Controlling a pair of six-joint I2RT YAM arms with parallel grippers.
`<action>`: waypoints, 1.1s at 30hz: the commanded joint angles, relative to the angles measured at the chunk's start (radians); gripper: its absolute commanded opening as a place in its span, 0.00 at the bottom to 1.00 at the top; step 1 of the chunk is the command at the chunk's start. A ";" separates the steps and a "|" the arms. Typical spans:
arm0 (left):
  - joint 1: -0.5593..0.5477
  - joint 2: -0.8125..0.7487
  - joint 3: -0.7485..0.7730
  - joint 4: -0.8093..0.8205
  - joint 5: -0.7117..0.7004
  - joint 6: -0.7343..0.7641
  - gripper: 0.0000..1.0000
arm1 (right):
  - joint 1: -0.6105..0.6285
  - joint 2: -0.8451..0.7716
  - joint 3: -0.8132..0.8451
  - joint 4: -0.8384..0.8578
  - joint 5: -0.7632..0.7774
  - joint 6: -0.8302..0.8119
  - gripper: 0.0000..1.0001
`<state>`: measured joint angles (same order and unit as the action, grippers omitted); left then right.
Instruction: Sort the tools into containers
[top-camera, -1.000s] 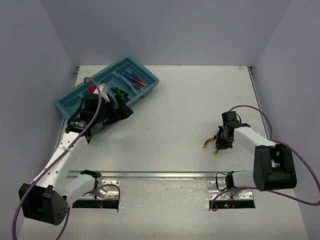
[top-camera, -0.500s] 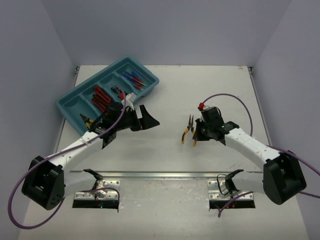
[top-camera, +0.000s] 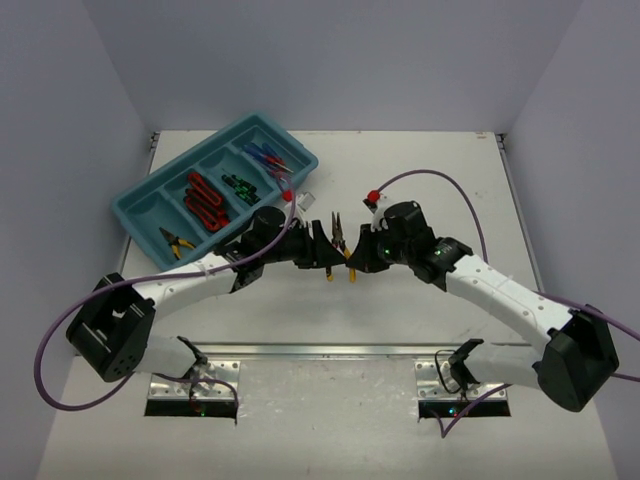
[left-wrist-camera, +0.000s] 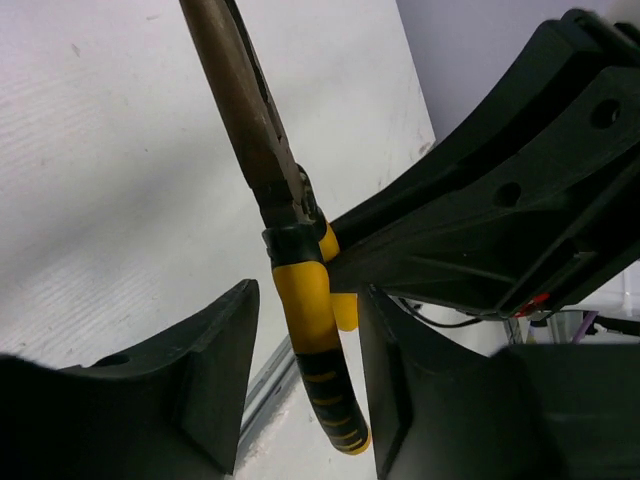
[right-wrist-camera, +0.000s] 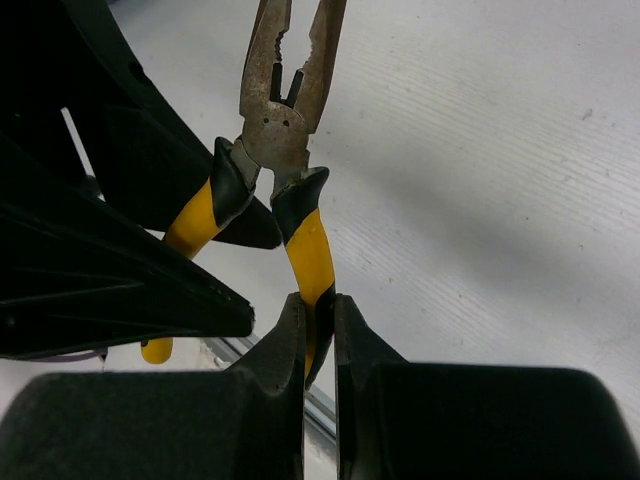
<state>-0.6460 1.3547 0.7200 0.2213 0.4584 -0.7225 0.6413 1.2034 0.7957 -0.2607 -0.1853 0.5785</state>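
A pair of yellow-handled pliers (top-camera: 338, 238) hangs above the table's middle, nose pointing away. My right gripper (top-camera: 355, 258) is shut on one handle (right-wrist-camera: 312, 262), pinched between its fingertips (right-wrist-camera: 290, 335). My left gripper (top-camera: 322, 255) faces it, jaws either side of the other handle (left-wrist-camera: 305, 310), with a gap still showing at one finger (left-wrist-camera: 215, 360). The teal tray (top-camera: 140, 208) lies at the back left and holds red pliers (top-camera: 203, 200), green screwdrivers (top-camera: 238, 186), blue screwdrivers (top-camera: 268, 158) and another yellow pair (top-camera: 177, 240).
Both arms stretch inward and meet over the table's centre. A metal rail (top-camera: 330, 350) runs along the near edge between the arm bases. Purple cables (top-camera: 440, 185) loop over each arm. Walls close in the table at left, right and back.
The right arm carried the yellow pliers from the right side to the centre. The left arm swung away from the tray to meet it, and its jaws narrowed around the free handle.
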 joint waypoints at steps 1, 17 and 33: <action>-0.030 0.012 0.067 0.021 -0.021 0.005 0.16 | 0.017 -0.025 0.064 0.107 -0.056 0.025 0.00; 0.587 -0.084 0.355 -0.785 -0.715 0.171 0.00 | -0.029 -0.215 0.088 -0.273 0.423 -0.155 0.99; 0.931 0.142 0.480 -0.880 -0.724 0.276 0.24 | -0.031 -0.228 0.014 -0.261 0.335 -0.229 0.99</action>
<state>0.2874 1.5194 1.1629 -0.6842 -0.2800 -0.4791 0.6113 0.9868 0.8114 -0.5438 0.1582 0.3769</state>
